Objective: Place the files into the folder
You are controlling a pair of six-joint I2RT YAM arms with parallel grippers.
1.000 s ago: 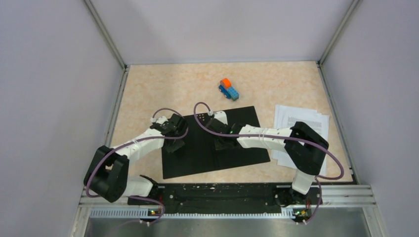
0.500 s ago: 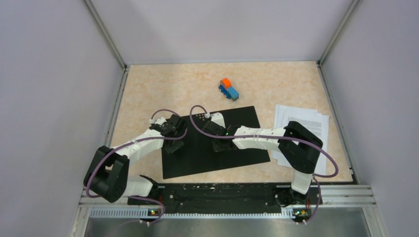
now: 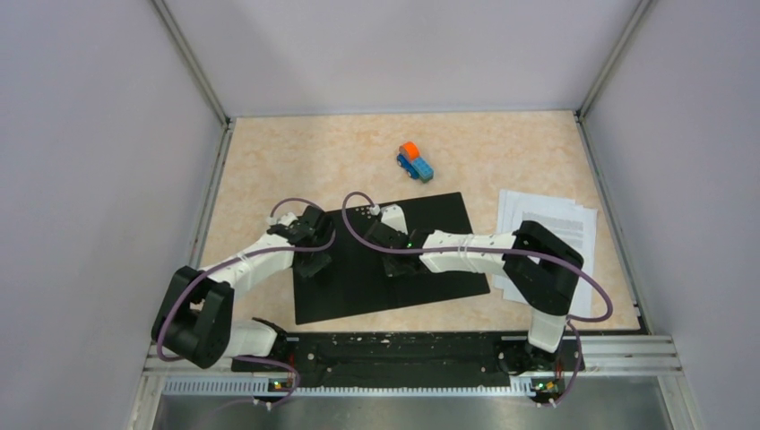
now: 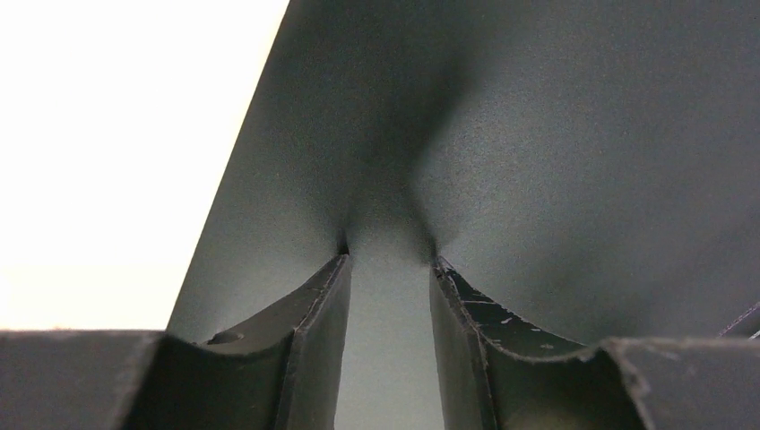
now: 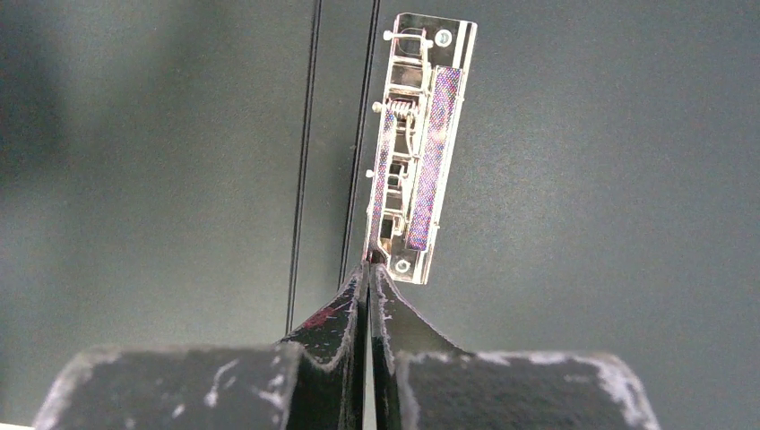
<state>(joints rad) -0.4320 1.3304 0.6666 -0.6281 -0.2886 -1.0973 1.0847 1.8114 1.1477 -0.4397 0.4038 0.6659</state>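
Since the earlier frame, the right end effector [image 5: 368,269] is shifted left over the open folder [image 3: 445,219] and its jaws are brought together, tips at the metal clip [image 5: 417,152]. The left end effector [image 4: 387,255] is held narrowly open, pressed on the folder. The files [image 3: 557,221] are seen on the worktop [image 3: 305,152], right of the folder.

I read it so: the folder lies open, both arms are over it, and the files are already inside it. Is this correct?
Not quite. The files are not inside the folder; they lie on the table to its right, as the top external view shows. The rest holds.
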